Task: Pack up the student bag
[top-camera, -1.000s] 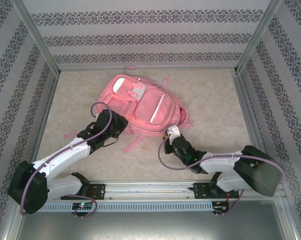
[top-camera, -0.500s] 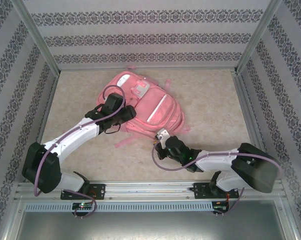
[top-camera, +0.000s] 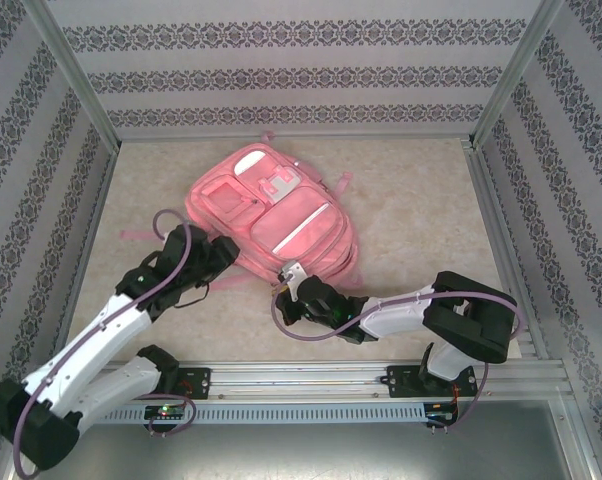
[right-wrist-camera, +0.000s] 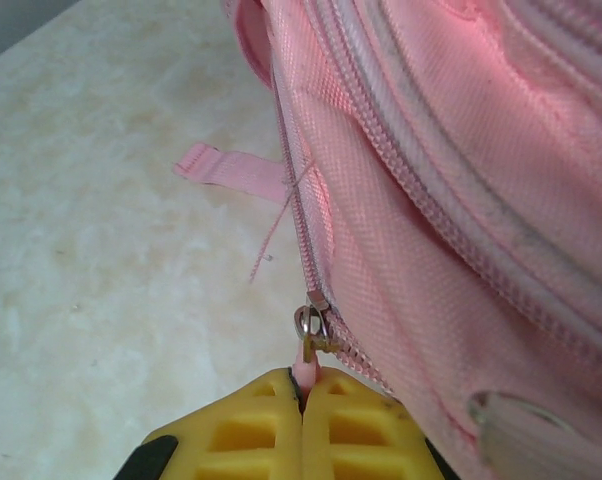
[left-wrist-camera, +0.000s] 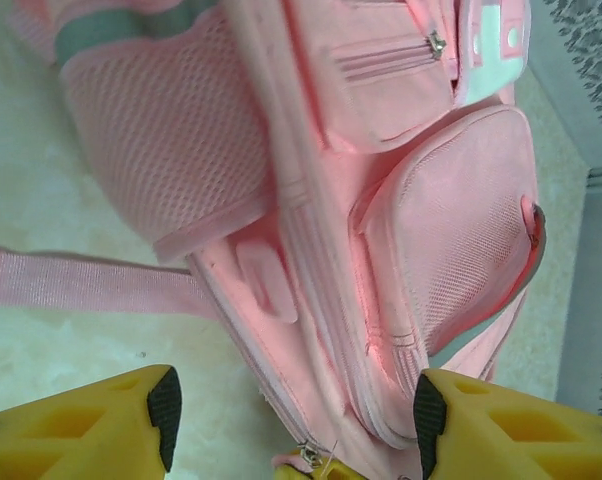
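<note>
Patterned wallpaper closes off three sides of a pale marbled table [top-camera: 421,200], and the student bag [top-camera: 271,215] lies flat on it, left of the middle and front pockets up, its top toward the near right. The right gripper [top-camera: 294,283] sits at the bag's near edge with its yellow fingers pressed together on the small pink zip pull [right-wrist-camera: 308,345], just below the metal slider [right-wrist-camera: 311,325]. The zip track runs away from it along the seam. The left gripper [top-camera: 216,255] hovers at the bag's near left side with its fingers spread wide and nothing between them; a loose strap [left-wrist-camera: 81,280] lies on the table just beside it. The step in hand looks like running this zip. To do it well, the right arm should probably pull along the line of the track rather than across it, low and steady, since a sideways tug could jam the slider or slip the thin tab out of the pinch. The light fabric bag will likely slide toward the pull, so the left gripper should press or grip the bag near the seam first.
</note>
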